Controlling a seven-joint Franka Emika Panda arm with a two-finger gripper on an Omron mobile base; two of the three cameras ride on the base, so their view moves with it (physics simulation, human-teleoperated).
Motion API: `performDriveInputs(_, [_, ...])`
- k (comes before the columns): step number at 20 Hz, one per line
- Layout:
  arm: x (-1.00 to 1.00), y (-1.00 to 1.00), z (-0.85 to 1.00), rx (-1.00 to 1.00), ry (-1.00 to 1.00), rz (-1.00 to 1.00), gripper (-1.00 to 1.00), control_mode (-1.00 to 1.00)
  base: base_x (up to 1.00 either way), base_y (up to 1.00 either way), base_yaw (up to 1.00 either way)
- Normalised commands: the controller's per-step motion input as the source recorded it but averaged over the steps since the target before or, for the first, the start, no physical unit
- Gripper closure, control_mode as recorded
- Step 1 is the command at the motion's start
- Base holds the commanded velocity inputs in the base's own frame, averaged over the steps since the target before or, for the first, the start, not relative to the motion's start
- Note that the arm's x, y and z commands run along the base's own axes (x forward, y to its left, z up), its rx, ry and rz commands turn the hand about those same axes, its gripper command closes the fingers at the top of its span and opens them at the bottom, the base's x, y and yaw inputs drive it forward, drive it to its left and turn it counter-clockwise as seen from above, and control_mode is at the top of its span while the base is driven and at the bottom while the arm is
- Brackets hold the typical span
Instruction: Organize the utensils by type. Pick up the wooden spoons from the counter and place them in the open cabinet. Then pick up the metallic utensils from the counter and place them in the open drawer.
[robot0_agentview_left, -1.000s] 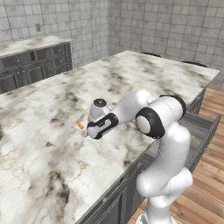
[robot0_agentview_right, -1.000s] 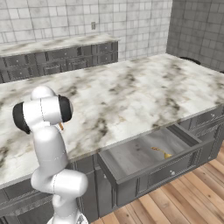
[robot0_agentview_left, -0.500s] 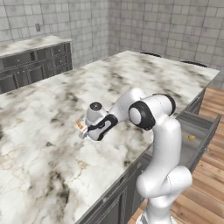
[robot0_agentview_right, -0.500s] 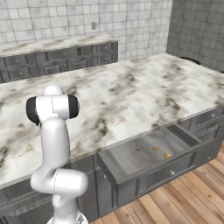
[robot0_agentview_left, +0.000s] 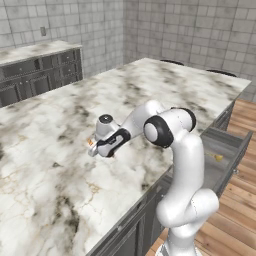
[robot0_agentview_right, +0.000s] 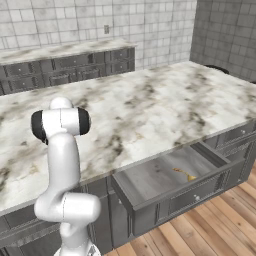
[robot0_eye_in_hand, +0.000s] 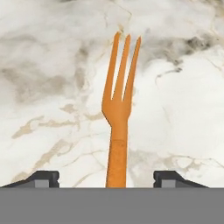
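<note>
The arm reaches out low over the counter (robot0_agentview_left: 60, 150), its white and grey marbled top running across both base views, and the end effector (robot0_agentview_left: 95, 149) sits right down at the stone near the counter's middle. In the hand view the metallic utensil (robot0_eye_in_hand: 119, 109), an orange fork with three long tines, lies flat on the counter (robot0_eye_in_hand: 183, 109) and runs straight up the picture, tines pointing away from the hand and the handle passing down between the two dark fingertips (robot0_eye_in_hand: 43, 178). Those fingertips stand well apart, one on each side of the handle and neither touching it, so the end effector (robot0_eye_in_hand: 105, 179) is spread wide and grips nothing. From the left base view a small sliver of orange (robot0_agentview_left: 91, 142) shows just beside the hand, against the stone (too small there to make out its shape). The open drawer (robot0_agentview_right: 165, 175) juts out from the dark grey panelled fronts below the counter edge in the right base view, and a small orange-yellow item (robot0_agentview_right: 185, 175) lies on its grey floor; what it is cannot be told at this size. The same drawer (robot0_agentview_left: 225, 150) shows to the right of the arm in the left base view, over the wooden floor (robot0_agentview_left: 240, 200). A second marbled worktop (robot0_agentview_right: 65, 50) runs along the tiled back wall.
</note>
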Motion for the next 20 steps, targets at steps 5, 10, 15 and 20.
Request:
performDriveInputs(5, [-0.06,-0.52,-0.68,0.01,0.0,-0.04,1.0,-1.0,0.0,0.0,0.0])
performDriveInputs(10, [-0.12,-0.66,-0.6,0.03,0.0,-0.08,1.0,-1.0,0.0,0.0,0.0])
performDriveInputs(15, [-0.25,-0.73,-0.33,0.06,0.0,-0.09,1.0,-1.0,0.0,0.0,0.0])
performDriveInputs(20, [-0.25,-0.44,-0.12,0.04,0.0,-0.09,1.0,-1.0,0.0,0.0,0.0])
